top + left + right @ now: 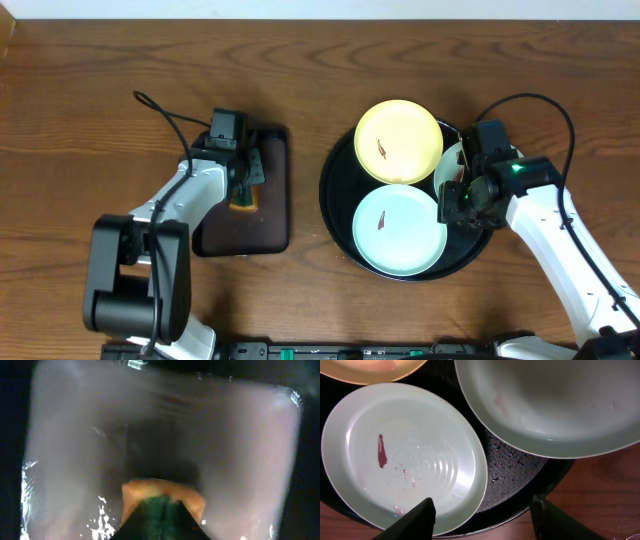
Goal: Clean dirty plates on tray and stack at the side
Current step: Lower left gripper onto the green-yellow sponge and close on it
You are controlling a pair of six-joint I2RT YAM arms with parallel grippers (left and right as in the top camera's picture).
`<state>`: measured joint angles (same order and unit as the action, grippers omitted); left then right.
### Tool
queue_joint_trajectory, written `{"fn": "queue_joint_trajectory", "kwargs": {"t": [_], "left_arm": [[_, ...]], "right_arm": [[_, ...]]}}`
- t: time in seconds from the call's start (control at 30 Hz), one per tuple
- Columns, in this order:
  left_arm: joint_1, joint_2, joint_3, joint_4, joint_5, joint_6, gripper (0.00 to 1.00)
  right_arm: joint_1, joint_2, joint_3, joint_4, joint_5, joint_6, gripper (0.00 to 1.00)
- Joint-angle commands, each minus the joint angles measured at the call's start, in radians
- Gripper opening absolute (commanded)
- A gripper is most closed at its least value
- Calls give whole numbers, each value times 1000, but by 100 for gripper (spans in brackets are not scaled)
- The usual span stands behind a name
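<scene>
On the round black tray [335, 190] lie three plates: a pale yellow plate [398, 140] at the back, a mint plate [400, 230] in front, and a second mint plate [449, 163] half hidden under my right arm. My right gripper [463, 196] hangs open over the tray's right side. In the right wrist view its fingers [420, 520] straddle the near mint plate's [405, 455] edge and the tray rim [520, 510]; that plate bears a red smear. My left gripper [240, 185] is shut on an orange-and-green sponge [162, 491].
A smaller dark rectangular tray [265, 215] lies left of the round tray, under the left gripper and sponge. Bare wooden table [90, 110] surrounds both trays. The right arm's cable loops above the round tray's right side.
</scene>
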<state>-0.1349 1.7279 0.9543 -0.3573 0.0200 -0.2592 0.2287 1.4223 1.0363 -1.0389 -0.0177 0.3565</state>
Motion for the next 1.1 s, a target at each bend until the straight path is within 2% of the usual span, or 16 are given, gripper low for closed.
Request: {"fn": "queue_joint_trajectory", "kwargs": {"t": [0.0,0.07,0.1,0.3,0.77,1.07], "left_arm": [[-2,-85,12,-74,4,-5,33],[-2,-141,12,-126,7,-5,53],[-2,-169,12,-150,7,-5,55],[-2,-232,11,-231,21,-4,55],[-2,-77,-3,-230,25,-3,55],[-2,-63,-5,-241,25,-4,54]], "right_arm": [[11,-8,-3,-1,14,2,60],[11,-8,-3,-1,14,2,60],[11,-8,-3,0,14,2,61],[11,-8,-3,-1,14,2,61],[11,-8,-3,-15,15,2,63],[11,-8,-3,-15,21,2,63]]}}
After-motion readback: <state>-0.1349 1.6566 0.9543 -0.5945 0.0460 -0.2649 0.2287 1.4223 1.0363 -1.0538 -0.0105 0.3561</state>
